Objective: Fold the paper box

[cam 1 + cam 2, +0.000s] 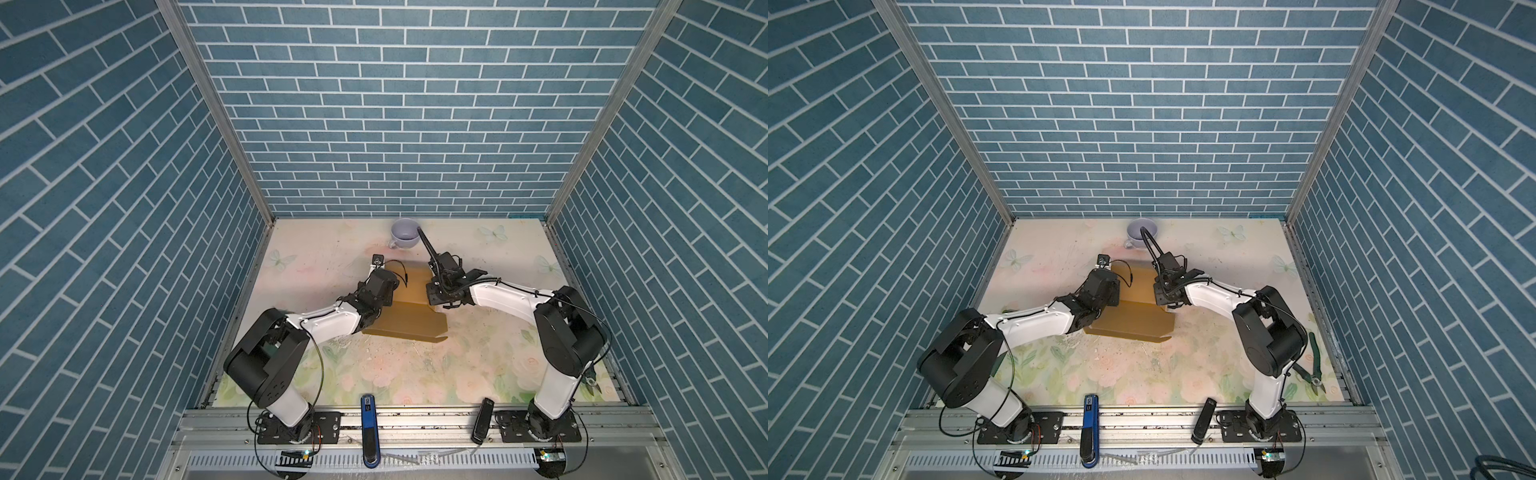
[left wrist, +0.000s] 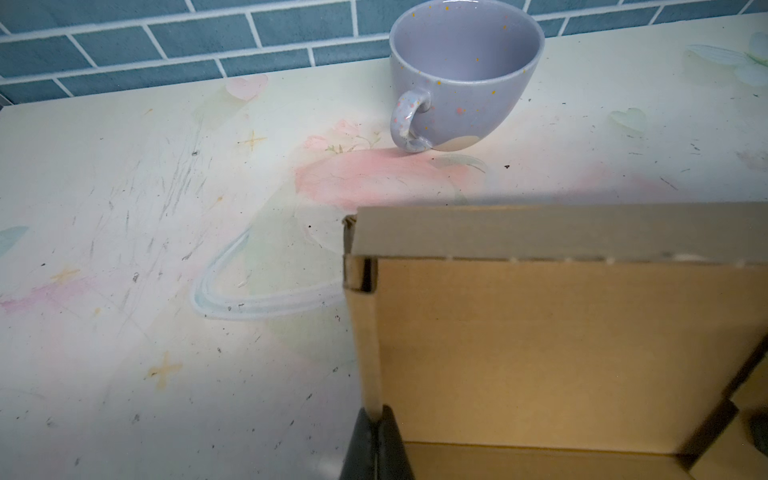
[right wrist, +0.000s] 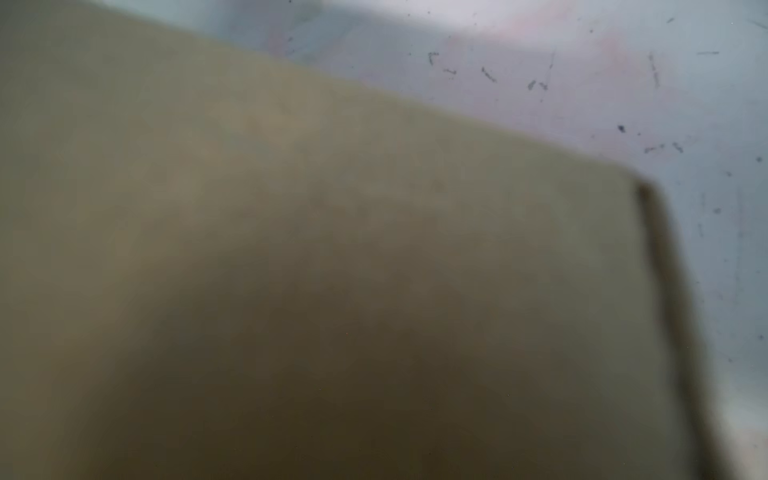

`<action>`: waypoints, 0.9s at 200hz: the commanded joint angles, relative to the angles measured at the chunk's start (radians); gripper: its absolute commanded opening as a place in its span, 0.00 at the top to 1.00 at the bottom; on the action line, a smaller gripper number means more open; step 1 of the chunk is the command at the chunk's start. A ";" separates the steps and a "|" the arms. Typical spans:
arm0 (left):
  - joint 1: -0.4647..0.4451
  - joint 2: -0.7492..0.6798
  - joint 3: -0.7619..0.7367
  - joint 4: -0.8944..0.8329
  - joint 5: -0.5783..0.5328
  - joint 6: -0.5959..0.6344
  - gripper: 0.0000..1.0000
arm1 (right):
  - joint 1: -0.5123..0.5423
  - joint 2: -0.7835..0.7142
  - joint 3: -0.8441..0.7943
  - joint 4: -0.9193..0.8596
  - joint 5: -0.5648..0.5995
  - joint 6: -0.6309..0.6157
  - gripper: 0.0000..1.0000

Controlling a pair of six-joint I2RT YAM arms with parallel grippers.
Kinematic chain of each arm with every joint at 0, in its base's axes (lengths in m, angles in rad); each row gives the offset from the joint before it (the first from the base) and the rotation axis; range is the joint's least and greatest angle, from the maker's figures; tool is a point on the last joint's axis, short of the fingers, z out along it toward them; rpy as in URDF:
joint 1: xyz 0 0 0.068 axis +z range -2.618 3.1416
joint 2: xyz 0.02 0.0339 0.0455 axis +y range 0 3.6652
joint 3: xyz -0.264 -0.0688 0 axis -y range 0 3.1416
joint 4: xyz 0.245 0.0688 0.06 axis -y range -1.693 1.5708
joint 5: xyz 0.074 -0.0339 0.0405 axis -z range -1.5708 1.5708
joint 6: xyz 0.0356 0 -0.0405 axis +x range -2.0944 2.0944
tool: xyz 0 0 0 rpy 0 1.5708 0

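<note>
**Walls Going Up, Lid Yet to Close**

Judged to be mid-assembly: raising and locking the tray walls of the box (image 1: pixel 415 320). Sitting mid-table (image 2: pixel 124 249), between the two arms in both top views, well short of the mug (image 2: pixel 461 79) near the far edge.

Clamped tight on the top edge of one thin side wall by the left gripper (image 2: pixel 376 417), plain in the left wrist view, and so kept upright. Crowded close on the opposite side by the right gripper (image 1: pixel 431 296). Impossible to tell whether released or grasping, with its fingers hidden in the top views and the right wrist view filled by blurred cardboard.

Next move, as a guess: fold the opposite wall up and over, seat its tabs in the floor, then bring the lid panel across. Calls for a steady pinch on the standing wall and a firm, even push along the crease, to guard against skidding or springing open.

Look of the box: plain brown, unprinted, corrugated. Far wall standing, doubled over into a flat rim, with a corner tab tucked behind it. Floor flat. Large panel lying toward the table's front in both top views, stepped at one corner, not yet raised.
</note>
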 commanded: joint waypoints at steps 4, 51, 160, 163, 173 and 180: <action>-0.024 0.032 0.003 -0.018 0.139 -0.017 1.00 | 0.024 0.007 -0.046 0.079 0.039 0.053 0.71; -0.024 0.035 0.005 -0.021 0.135 -0.015 1.00 | 0.025 -0.012 -0.069 0.110 0.135 0.063 0.72; -0.024 0.052 0.017 -0.033 0.109 -0.020 1.00 | 0.032 0.007 -0.043 0.060 0.147 0.037 0.92; -0.024 0.054 0.018 -0.035 0.107 -0.020 1.00 | 0.033 0.008 -0.042 0.057 0.150 0.036 0.92; -0.024 0.057 0.017 -0.032 0.105 -0.020 1.00 | 0.036 0.009 -0.037 0.052 0.157 0.034 0.93; -0.024 0.059 0.017 -0.031 0.103 -0.021 1.00 | 0.038 0.010 -0.035 0.047 0.162 0.032 0.93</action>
